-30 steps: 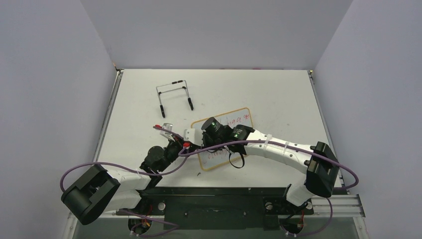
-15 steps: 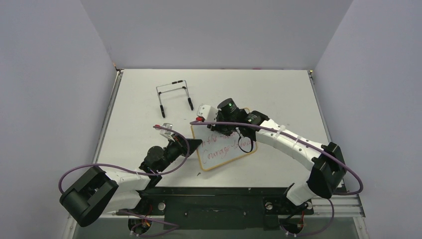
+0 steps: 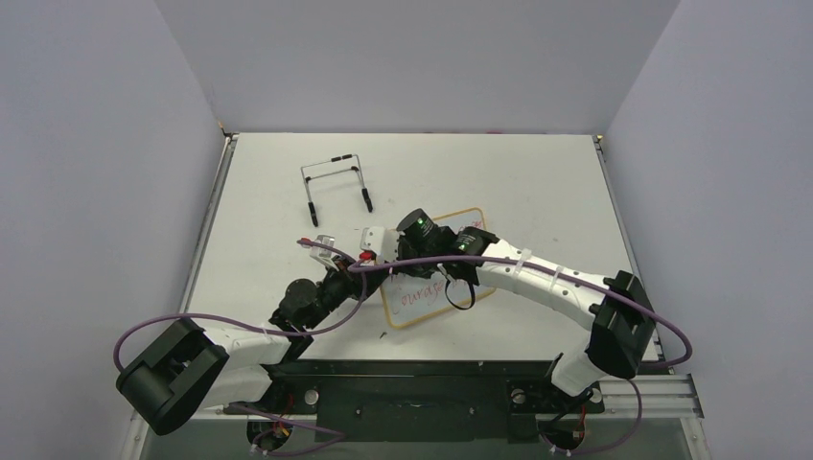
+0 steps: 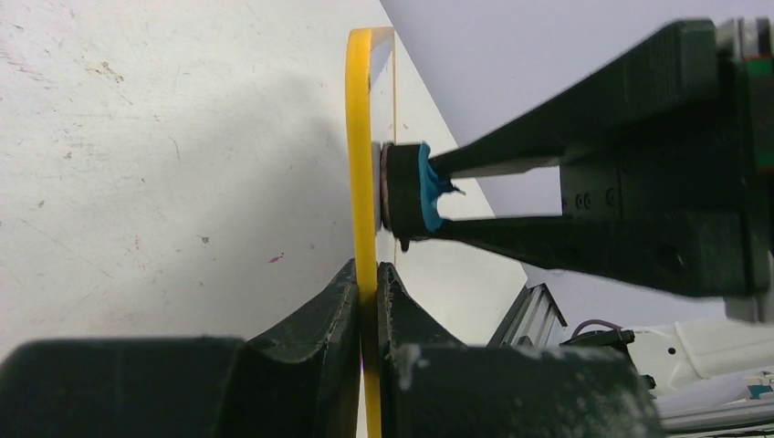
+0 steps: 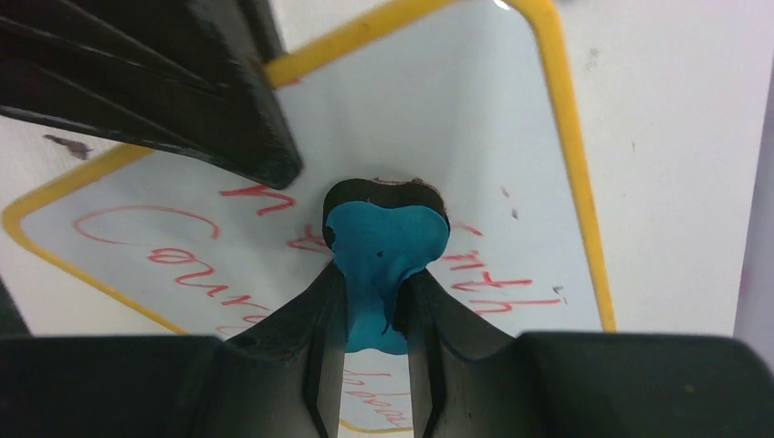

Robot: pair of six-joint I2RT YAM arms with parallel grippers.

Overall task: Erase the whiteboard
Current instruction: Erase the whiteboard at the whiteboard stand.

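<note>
**Whiteboard pinned, eraser on it, most of the writing left**

Off to the left, toward the far edge of the table (image 3: 537, 182), a wire stand (image 3: 336, 187) sits well apart from my work. It plays no part right now.

My left gripper (image 4: 368, 274) is pressed together on the yellow rim of the whiteboard (image 5: 493, 137), pinching its left edge to steady it. The whiteboard sits about mid-table, a little nearer the near edge than the far one and turned at a slant. I cannot tell whether it lies fully flat or is tipped up slightly in my grip.

On its face, the blue eraser (image 5: 383, 246) has its dark pad against the white surface. My right gripper (image 5: 374, 292) pinches the eraser between both fingers, reaching in from the right side of the table.

As for progress, red handwriting shows on both sides of the eraser and in the rows below it, toward the near edge. The stretch above the eraser, toward the whiteboard's far corner, looks white. I judge the job barely begun: a small clean patch at most, with nearly all the lines left to wipe.
</note>
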